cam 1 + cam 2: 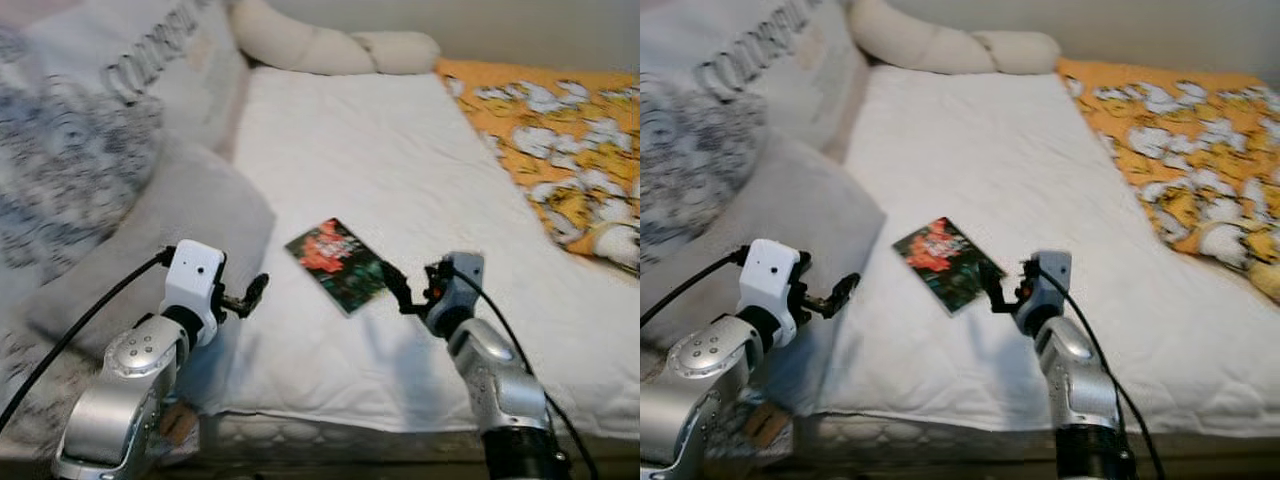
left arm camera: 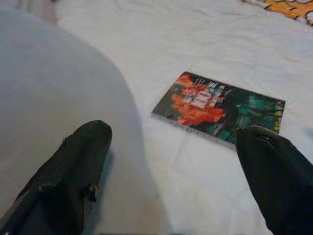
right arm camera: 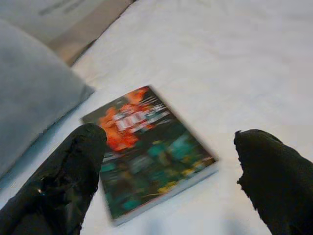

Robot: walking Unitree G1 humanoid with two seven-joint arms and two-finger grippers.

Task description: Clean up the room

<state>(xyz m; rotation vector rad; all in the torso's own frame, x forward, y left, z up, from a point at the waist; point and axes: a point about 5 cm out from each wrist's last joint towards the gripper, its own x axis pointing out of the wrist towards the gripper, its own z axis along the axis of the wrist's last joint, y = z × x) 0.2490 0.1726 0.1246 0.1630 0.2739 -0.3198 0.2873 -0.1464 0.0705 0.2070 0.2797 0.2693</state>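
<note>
At the left of the frame, grey pillows [image 1: 150, 230] crowd the bed's edge, and your left gripper [image 1: 248, 295] hovers in the lower left just beside the nearest one, its two black fingers spread wide and holding nothing. At centre lies the thing to tidy: a book [image 1: 335, 264] with a red-and-green cover, flat on the white mattress [image 1: 380, 150], apart from the pillow and from both grippers. Lower right of centre, your right gripper [image 1: 400, 290] points at the book's near right corner, close to it; its fingers are parted and empty. An orange cartoon-print blanket [image 1: 560, 130] fills the upper right. You appear to be on the approach to picking up the book. The next move likely calls for sliding one finger under the thin edge, since the book lies flush on soft bedding.
</note>
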